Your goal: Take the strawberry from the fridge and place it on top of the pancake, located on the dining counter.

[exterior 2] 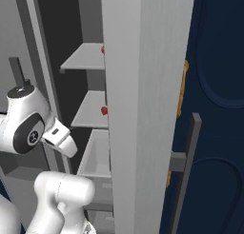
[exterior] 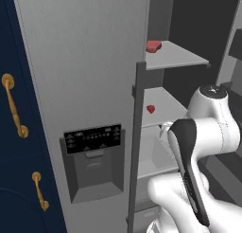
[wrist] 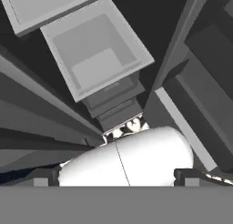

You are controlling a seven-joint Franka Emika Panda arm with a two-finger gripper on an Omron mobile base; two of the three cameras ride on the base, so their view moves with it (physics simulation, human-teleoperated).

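Note:
The grey fridge has its right side open, showing grey shelves. The tiny red strawberry sits at the front of the middle shelf. In the right base view the strawberry peeks out beside the door edge. My gripper is open with nothing between its widely spaced dark fingertips. It points down at the grey drawer bin, lower than the strawberry and apart from it. The white hand hangs in front of the open compartment. The pancake and dining counter are out of view.
A larger, flatter red lump lies on the upper shelf. The fridge's dark bar handle stands just left of the opening. Navy cabinets with gold handles flank the fridge. The open door stands close on the right.

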